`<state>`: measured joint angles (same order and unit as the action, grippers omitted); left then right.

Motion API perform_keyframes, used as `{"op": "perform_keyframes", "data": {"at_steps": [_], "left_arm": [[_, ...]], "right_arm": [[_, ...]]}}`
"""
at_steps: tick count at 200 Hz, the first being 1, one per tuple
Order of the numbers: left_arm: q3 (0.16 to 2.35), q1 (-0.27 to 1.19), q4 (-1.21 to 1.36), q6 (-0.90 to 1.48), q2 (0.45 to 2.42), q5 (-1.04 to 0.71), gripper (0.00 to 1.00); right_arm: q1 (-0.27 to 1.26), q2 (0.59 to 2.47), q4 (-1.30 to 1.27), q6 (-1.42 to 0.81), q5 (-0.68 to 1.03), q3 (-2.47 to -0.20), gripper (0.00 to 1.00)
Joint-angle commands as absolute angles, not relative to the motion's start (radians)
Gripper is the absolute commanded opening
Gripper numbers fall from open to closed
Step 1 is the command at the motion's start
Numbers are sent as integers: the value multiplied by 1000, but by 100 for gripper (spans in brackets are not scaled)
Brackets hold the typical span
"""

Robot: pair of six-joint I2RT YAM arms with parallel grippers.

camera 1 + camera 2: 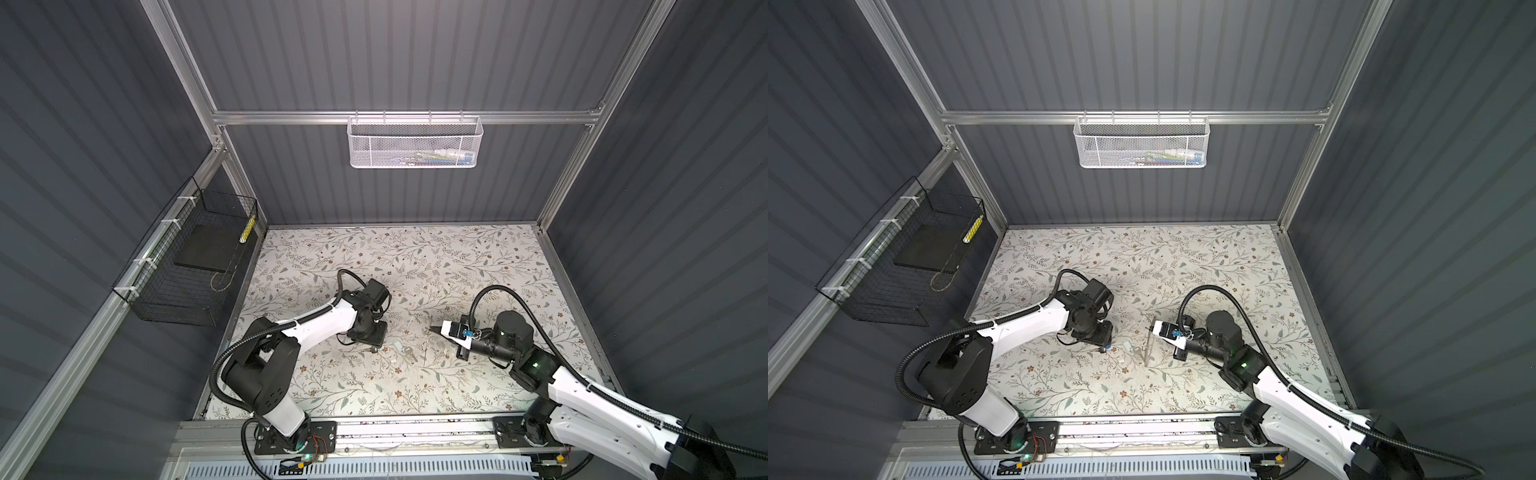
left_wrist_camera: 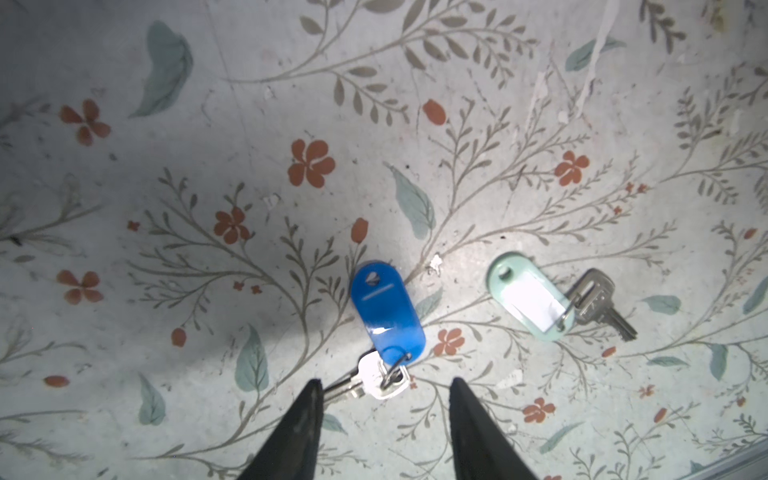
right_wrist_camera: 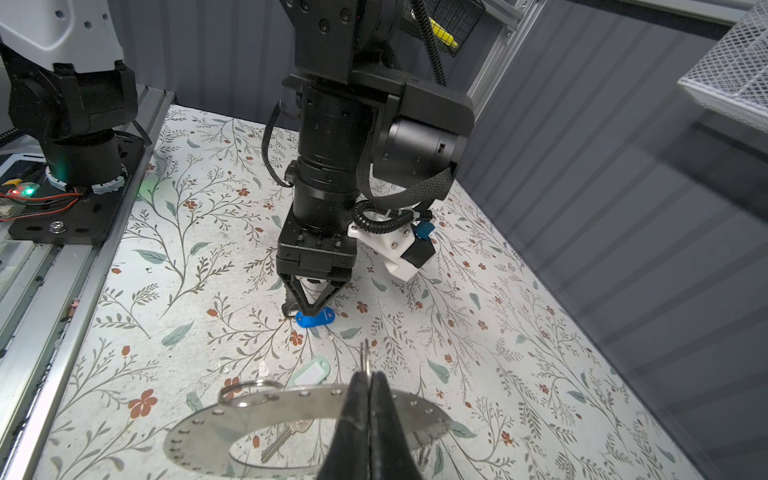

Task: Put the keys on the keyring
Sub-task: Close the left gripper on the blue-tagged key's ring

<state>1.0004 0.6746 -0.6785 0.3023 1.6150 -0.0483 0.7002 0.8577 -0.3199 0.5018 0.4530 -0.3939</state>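
Left claw (image 2: 385, 380), apart astride the flat blue-tagged key (image 2: 376, 328), could pinch badly and flick it; right claw (image 3: 368, 375) clamps the keyring (image 3: 291, 402).

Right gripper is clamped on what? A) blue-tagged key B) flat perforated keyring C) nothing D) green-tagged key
B: in the right wrist view the right gripper is shut on the band of the keyring; the blue-tagged key and the green-tagged key lie loose.

blue-tagged key (image 2: 384, 328) | mint-tagged key (image 2: 536, 303) | grey keyring (image 3: 307, 409) | white floral table (image 2: 208, 124)
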Motion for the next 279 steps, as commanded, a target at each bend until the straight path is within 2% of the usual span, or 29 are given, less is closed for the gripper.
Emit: {"op": "perform_keyframes", "data": {"at_steps": [1,78,279], "left_arm": [[983,681,-701,271,1640,-72,46],[994,680,-700,253,1681,-93,30],[990,681,-704,248,1689,-115,9]], "right_arm": [[703,861,-333,509,475,-426,0],[703,869,-324,509,478,-431,0],[703,887,-333,505,480,-428,0]]}}
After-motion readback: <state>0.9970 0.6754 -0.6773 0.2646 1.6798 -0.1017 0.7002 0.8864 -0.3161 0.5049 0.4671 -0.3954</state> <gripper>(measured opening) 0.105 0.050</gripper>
